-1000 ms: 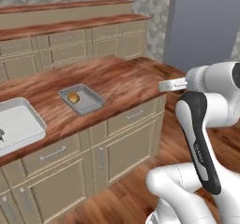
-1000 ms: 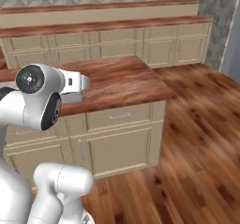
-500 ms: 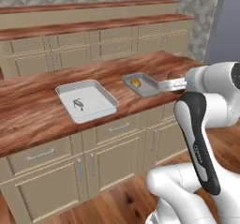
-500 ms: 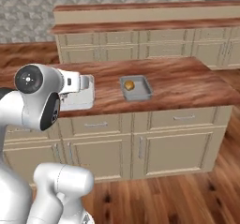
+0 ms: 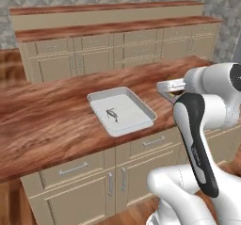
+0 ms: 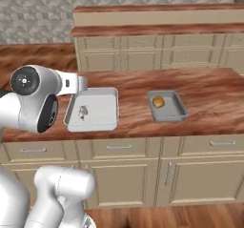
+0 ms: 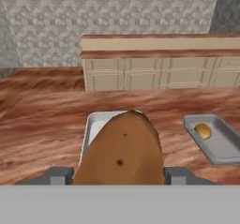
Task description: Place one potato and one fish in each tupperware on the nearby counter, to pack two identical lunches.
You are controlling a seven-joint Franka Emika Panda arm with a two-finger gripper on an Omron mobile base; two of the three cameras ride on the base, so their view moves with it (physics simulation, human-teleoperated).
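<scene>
In the hand view my gripper (image 7: pixel 118 175) is shut on a big brown potato (image 7: pixel 123 148), which fills the space between the two dark fingertips (image 7: pixel 58 175). Behind it lies the larger tupperware (image 7: pixel 91 124), mostly hidden by that potato. The same tray (image 6: pixel 102 105) holds a small grey fish (image 6: pixel 83 111); the left base view also shows the tray (image 5: pixel 132 108) and fish (image 5: pixel 112 114). The smaller tupperware (image 6: pixel 178 106) to the right holds a second potato (image 6: pixel 158 101), seen again as tray (image 7: pixel 220 145) and potato (image 7: pixel 203 130). My hand hovers above the counter's front edge.
The reddish-brown counter (image 6: pixel 209 93) runs left and right over beige cabinets with bar handles (image 6: pixel 119 147). A second counter with a raised shelf (image 6: pixel 157 29) stands behind, against a grey stone wall. My white arm (image 5: pixel 197 125) blocks the right side of the left base view.
The whole scene has shifted in both base views, so the base has turned left. The two trays now lie in front of me. The potato stays in my grip.
</scene>
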